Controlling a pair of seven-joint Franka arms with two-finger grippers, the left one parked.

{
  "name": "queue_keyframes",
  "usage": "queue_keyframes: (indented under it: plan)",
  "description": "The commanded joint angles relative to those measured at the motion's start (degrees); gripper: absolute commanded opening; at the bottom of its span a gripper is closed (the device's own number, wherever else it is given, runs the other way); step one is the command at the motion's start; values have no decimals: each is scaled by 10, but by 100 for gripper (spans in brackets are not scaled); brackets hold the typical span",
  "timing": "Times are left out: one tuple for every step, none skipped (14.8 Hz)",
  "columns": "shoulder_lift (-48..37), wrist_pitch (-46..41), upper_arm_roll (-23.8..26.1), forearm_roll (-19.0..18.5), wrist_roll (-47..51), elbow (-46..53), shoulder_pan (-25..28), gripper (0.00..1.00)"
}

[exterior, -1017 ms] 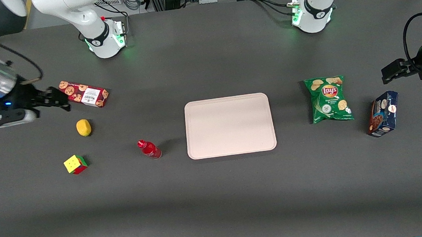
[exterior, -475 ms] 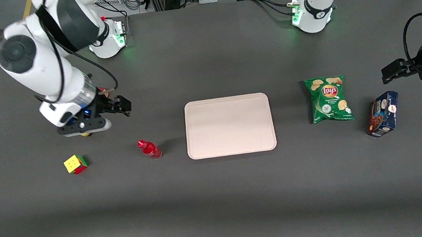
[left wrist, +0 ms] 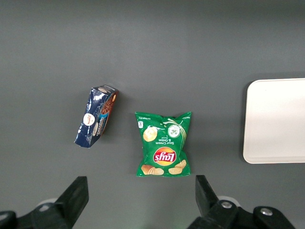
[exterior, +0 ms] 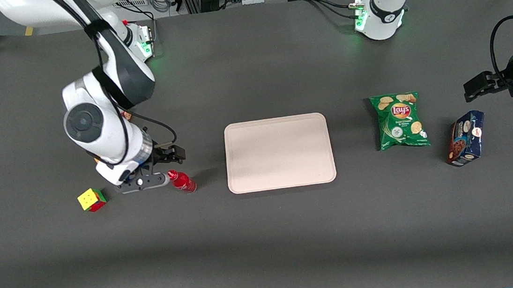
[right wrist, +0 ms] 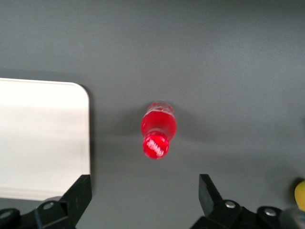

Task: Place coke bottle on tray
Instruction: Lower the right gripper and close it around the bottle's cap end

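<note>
The coke bottle is small and red with a red cap. It stands upright on the dark table beside the pale pink tray, toward the working arm's end. My right gripper hovers above the table right beside the bottle, slightly farther from the front camera. In the right wrist view its fingers stand wide apart and hold nothing. There the bottle sits ahead of the gripper, in line with the gap between the fingers, and a corner of the tray shows beside it.
A puzzle cube lies beside the gripper, toward the working arm's end. A yellow object shows in the right wrist view. A green chips bag and a dark blue box lie toward the parked arm's end.
The right arm has swept in from its end of the table, toward the front camera, and now hangs beside the bottle. It now covers the cookie box and lemon. The bottle has not moved.
</note>
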Motion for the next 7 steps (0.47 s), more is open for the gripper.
queue_keyframes:
  plan:
    - [35,12,2,-30,13,17,3,100]
    - [41,21,2,-36,13,17,3,100]
    - [48,27,2,-38,13,16,3,100]
    - [51,32,2,-38,13,16,3,100]
    - [55,36,1,-38,13,14,2,100]
    - [56,42,1,-38,13,9,1,100]
    - [58,51,1,-38,12,3,1,100]
